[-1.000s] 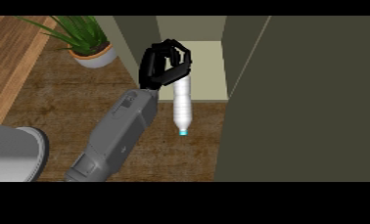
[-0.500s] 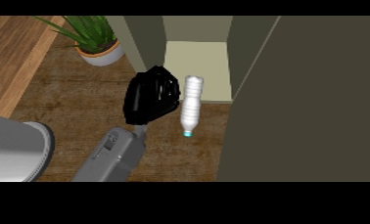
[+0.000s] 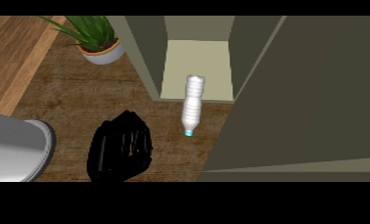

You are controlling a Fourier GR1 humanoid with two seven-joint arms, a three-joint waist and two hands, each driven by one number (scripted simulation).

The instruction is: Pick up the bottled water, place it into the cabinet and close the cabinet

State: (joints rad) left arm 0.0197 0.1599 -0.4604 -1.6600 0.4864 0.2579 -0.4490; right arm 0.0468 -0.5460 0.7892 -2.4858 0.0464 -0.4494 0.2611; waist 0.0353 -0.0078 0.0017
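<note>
Head view, looking steeply down: our left hand (image 3: 121, 147) hangs at lower left of frame, holding nothing, well clear of the bottled water (image 3: 192, 104); we cannot tell whether its fingers are straight or curled. At centre, the bottle lies on its side, blue cap toward the lower edge, base resting on the open cabinet (image 3: 198, 61) floor, neck over the wooden bench (image 3: 65, 96). A potted plant (image 3: 98, 39) stands upper left; a grey rounded object (image 3: 22, 149) shows at the left edge.
</note>
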